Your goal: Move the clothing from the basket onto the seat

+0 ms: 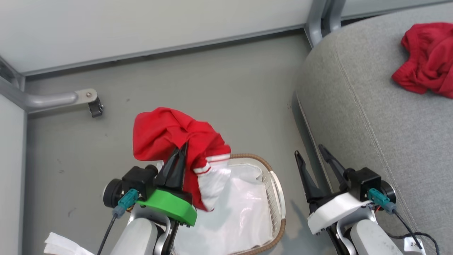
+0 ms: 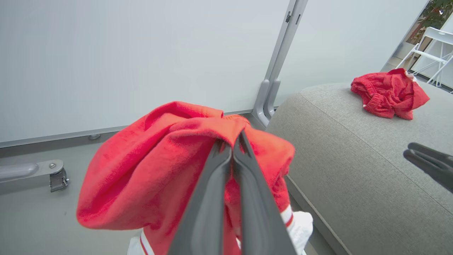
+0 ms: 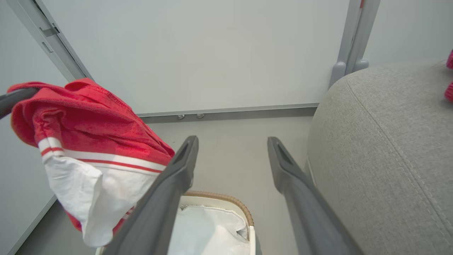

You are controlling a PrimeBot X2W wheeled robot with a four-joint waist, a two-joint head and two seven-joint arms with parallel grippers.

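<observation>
Our left hand (image 1: 183, 148) is clamped shut on the red and white garment (image 1: 159, 132). The garment hangs bunched over the fingers, above the left side of the laundry basket (image 1: 277, 191). Its white panel droops toward the liner sheet (image 1: 244, 212), and we cannot tell whether the hem is clear of the rim.

We judge the carry to the sofa cushion (image 1: 371, 117) to be the step in hand. To do it well, we should first lift until the hem is plainly free, so the liner does not come along. Our right hand (image 1: 308, 150) is empty, its fingers apart, and it stands between basket and cushion, so we should pass above it. We should let go well in from the cushion's rounded edge, near the other red garment (image 1: 426, 58), or the cloth may slide off.
</observation>
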